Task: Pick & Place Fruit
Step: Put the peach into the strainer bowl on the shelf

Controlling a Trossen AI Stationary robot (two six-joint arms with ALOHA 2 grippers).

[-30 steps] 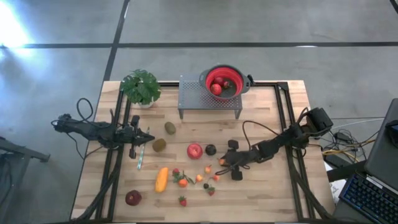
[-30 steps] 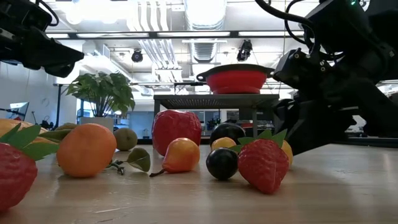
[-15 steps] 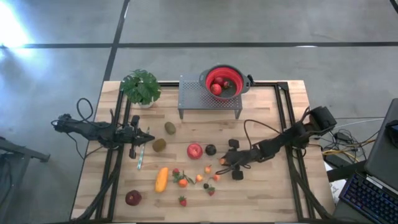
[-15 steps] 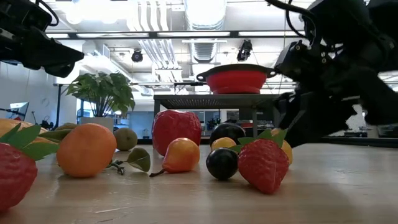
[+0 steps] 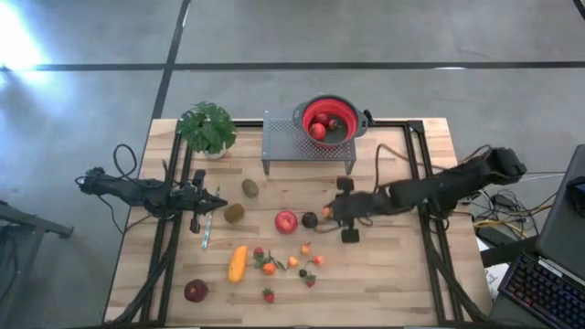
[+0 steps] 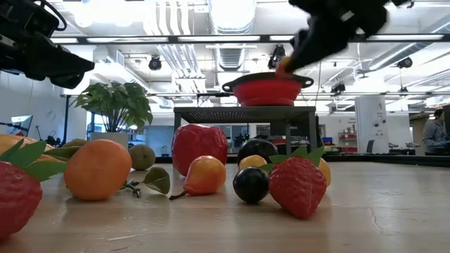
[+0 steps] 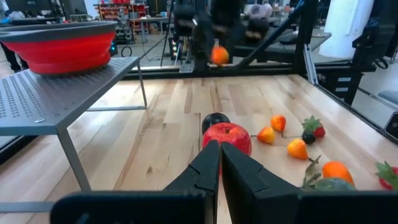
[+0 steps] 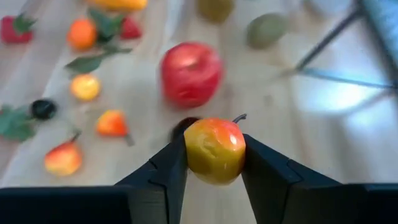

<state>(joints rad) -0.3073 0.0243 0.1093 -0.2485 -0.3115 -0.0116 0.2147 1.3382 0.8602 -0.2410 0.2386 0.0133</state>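
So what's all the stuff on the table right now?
Plant: one, green, far left corner.
Stand: one, grey metal, far middle.
Colander: one, red, on the stand, red fruit inside.
Apple: one, red, table middle.
Plum: one, dark, beside the apple.
Kiwis: two, brownish, left of the apple.
Long piece: one, orange, toward the near edge.
Round fruit: one, dark red, near left corner.
Small bits: several, orange and red, near middle.
Peach: one, yellow-orange, lifted off the table.
Left arm: dark, left side, jaws shut and empty.
Right arm: dark, right side, jaws shut on the peach.
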